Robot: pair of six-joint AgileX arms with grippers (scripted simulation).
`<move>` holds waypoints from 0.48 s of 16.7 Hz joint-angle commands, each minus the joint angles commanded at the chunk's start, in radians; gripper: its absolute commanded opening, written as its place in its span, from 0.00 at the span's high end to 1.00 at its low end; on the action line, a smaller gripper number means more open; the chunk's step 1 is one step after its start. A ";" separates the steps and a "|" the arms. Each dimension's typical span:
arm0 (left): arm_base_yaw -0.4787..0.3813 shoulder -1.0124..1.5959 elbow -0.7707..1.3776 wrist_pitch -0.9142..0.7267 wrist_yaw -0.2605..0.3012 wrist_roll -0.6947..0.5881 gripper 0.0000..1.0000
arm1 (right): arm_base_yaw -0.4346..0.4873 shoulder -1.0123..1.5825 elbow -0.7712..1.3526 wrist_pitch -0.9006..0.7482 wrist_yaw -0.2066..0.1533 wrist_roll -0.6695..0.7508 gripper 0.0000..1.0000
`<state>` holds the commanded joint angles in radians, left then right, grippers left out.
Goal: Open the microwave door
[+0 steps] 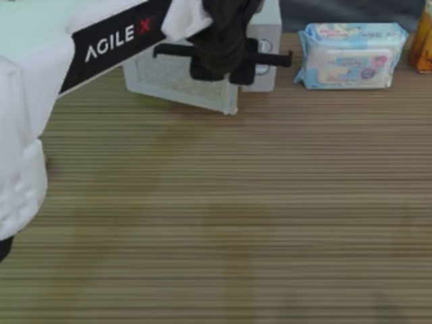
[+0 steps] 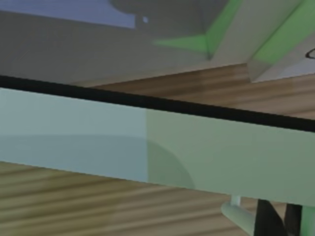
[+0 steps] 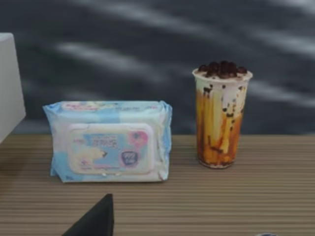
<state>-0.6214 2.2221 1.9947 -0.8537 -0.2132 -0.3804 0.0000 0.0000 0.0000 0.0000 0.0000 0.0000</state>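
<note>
The white microwave (image 1: 271, 23) stands at the table's far edge, near the middle. Its microwave door (image 1: 177, 82), with a speckled grey window, is swung partly outward, its free edge toward the table's front. My left arm reaches in from the left, and the left gripper (image 1: 223, 71) hangs at that free edge. In the left wrist view the door (image 2: 147, 142) crosses the frame. The gripper's dark fingers (image 2: 266, 221) are shut on the door's pale handle (image 2: 238, 212). My right gripper (image 3: 182, 231) is out of the top view, open, with one dark finger (image 3: 98, 221) showing.
A blue-white wet-wipes pack (image 1: 351, 55) lies right of the microwave, also seen in the right wrist view (image 3: 110, 142). A bubble-tea cup (image 3: 221, 115) stands beside it at the far right edge (image 1: 422, 40). The wooden table (image 1: 236, 223) stretches in front.
</note>
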 joint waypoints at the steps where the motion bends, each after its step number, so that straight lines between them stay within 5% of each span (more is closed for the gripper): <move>1: 0.000 0.000 0.000 0.000 0.000 0.000 1.00 | 0.000 0.000 0.000 0.000 0.000 0.000 0.00; 8: 0.005 -0.058 -0.091 0.048 0.030 0.059 1.00 | 0.000 0.000 0.000 0.000 0.000 0.000 0.00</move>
<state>-0.6160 2.1644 1.9033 -0.8061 -0.1828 -0.3211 0.0000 0.0000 0.0000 0.0000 0.0000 0.0000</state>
